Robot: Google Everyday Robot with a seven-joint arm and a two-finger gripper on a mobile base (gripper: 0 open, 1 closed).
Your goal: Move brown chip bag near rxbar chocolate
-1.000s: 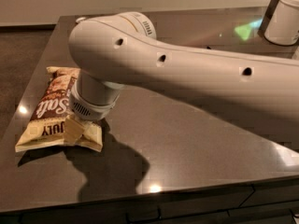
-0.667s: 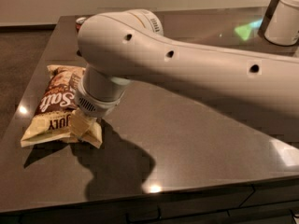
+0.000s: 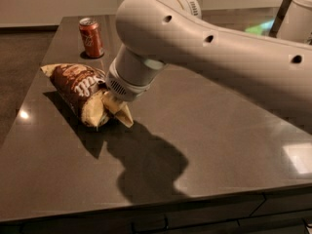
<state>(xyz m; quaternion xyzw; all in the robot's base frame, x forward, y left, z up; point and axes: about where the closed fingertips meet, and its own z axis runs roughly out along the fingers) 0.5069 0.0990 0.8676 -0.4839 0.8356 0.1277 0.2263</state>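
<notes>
Crinkled brown chip bag, tilted, its near cream end at the gripper

table: dark glossy top | wall: pale, behind | floor: dark, left | glare: several patches

Single arm: a thick, smooth tubular shell, off-white to cream, with a soft sheen and no visible seams along its length; the shell swells into a rounded elbow housing, which carries faint grey banding at its top; small dark round recessed holes are set in a row along the upper side of the shell; below the housing is a shorter cylindrical wrist segment, paler grey; it ends in a finely ribbed grey collar; the tool sits directly beneath this collar, low over the left part of the desk, and is mostly hidden by the wrist.
</notes>
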